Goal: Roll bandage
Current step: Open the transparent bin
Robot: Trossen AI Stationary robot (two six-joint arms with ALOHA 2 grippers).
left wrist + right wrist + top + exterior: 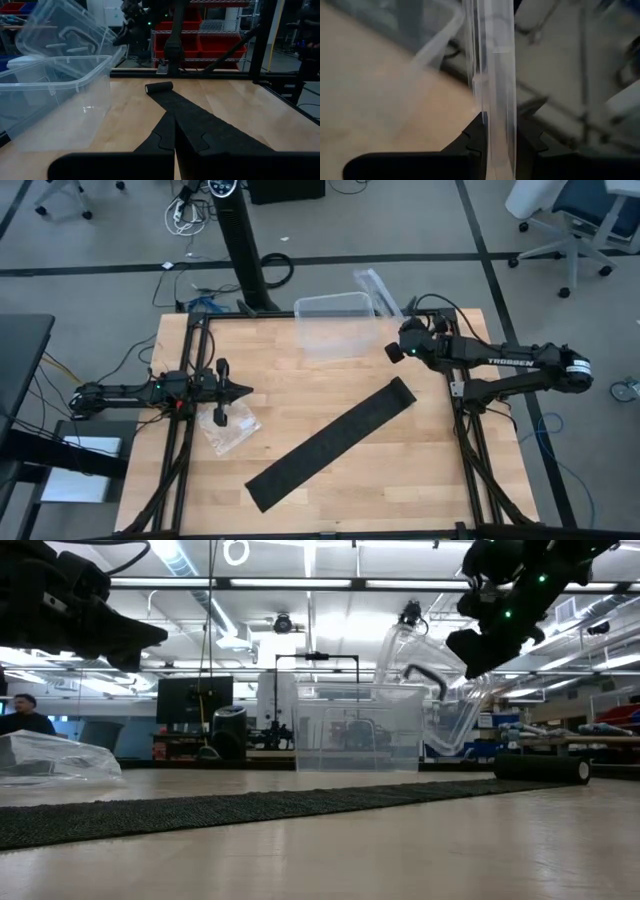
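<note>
A: Where is the bandage (335,443)?
B: Unrolled, just beside the box (335,322). Right gripper (496,131) pinches the box's lid (492,75), likely clearing it away. Left gripper (243,390) closed, empty, well apart.

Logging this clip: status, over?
Left gripper shut, empty. Right gripper shut on clear lid, raised. Bandage flat, barely rolled. Plastic box beyond it.

Looked straight down over the whole table (400,470); level from tabletop height; forward from each wrist, close. All but the right wrist view shared the bandage (335,440) and clear box (357,728).
</note>
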